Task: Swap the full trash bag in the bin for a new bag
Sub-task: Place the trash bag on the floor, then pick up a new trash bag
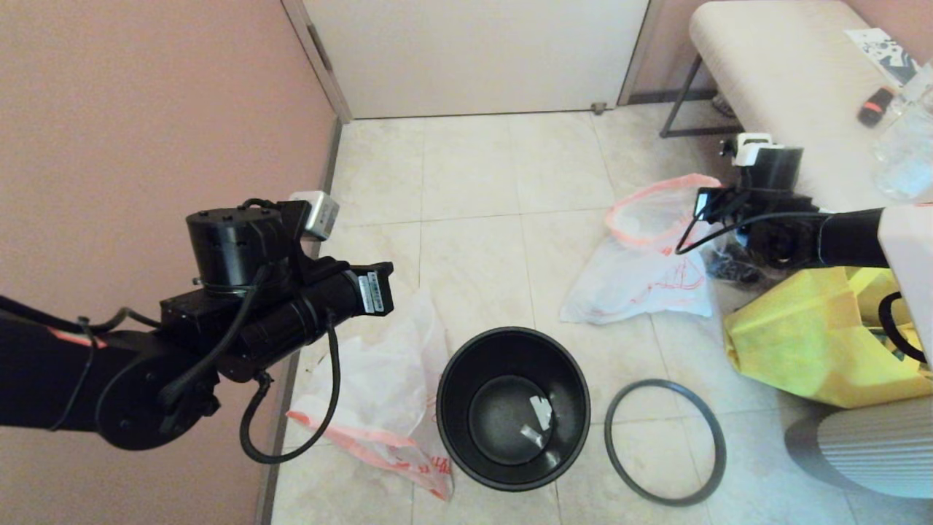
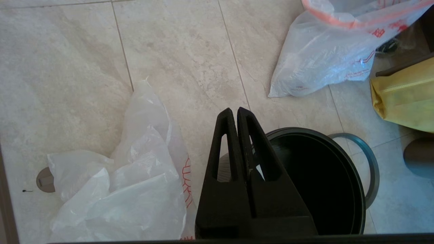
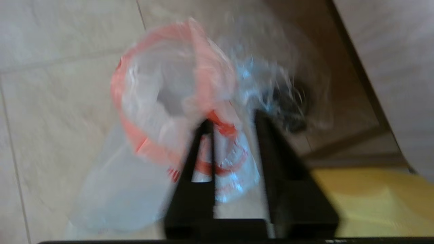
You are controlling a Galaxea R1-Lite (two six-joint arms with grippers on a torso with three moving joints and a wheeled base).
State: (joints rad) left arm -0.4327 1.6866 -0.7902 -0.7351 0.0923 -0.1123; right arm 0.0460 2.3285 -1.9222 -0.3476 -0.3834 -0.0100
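The round black bin (image 1: 466, 364) stands open on the tiled floor with no bag in it and a few white scraps at its bottom. Its dark grey hoop (image 1: 665, 441) lies flat on the floor to its right. A crumpled white bag with an orange band (image 1: 379, 386) lies against the bin's left side. My left gripper (image 2: 235, 111) hangs shut and empty above the bin's (image 2: 322, 176) left rim. Another white bag with an orange rim (image 1: 649, 262) lies farther right. My right gripper (image 1: 711, 206) hovers at its mouth (image 3: 159, 101), open (image 3: 234, 120), fingers astride the plastic.
A clear plastic bundle with dark contents (image 1: 729, 266) lies under the right wrist. A yellow tote (image 1: 809, 335) and a pale grey ribbed object (image 1: 867, 445) sit at the right. A padded bench (image 1: 787, 87) stands behind, a pink wall (image 1: 146, 109) at the left.
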